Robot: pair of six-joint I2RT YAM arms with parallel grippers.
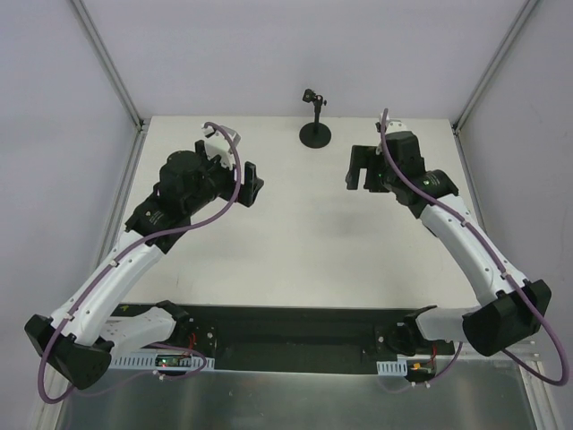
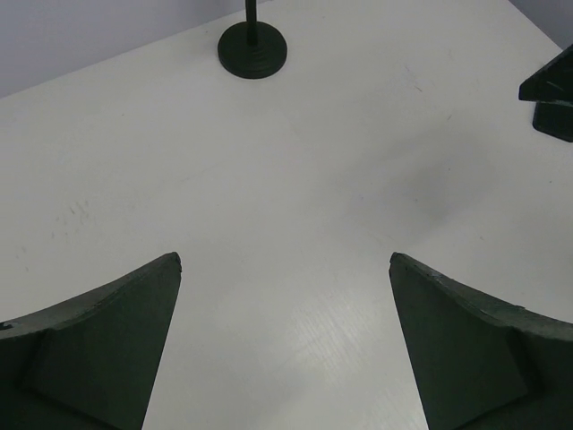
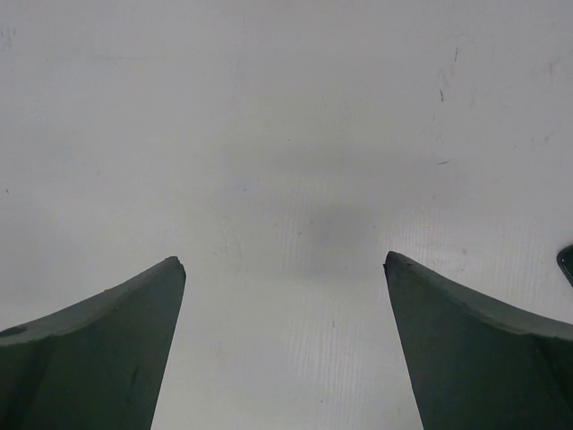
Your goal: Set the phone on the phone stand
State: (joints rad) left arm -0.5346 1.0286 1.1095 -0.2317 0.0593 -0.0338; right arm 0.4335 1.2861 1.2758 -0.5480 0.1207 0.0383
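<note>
The phone stand point(image 1: 314, 125), black with a round disc base, thin post and small clip head, stands at the back middle of the white table. Its base also shows at the top of the left wrist view point(image 2: 252, 48). A black corner of the phone is in view at the right edge of the right wrist view. My left gripper point(image 1: 250, 184) is open and empty, left of and nearer than the stand; its view shows only bare table between its fingers point(image 2: 134, 331). My right gripper point(image 1: 360, 169) is open and empty, right of and nearer than the stand, over bare table point(image 3: 286, 269).
The white table point(image 1: 295, 242) is walled by white panels with metal frame posts point(image 1: 107, 63) at the back corners. The right gripper's fingertips show at the right edge of the left wrist view point(image 2: 551, 98). A black strip with the arm bases runs along the near edge point(image 1: 286, 336).
</note>
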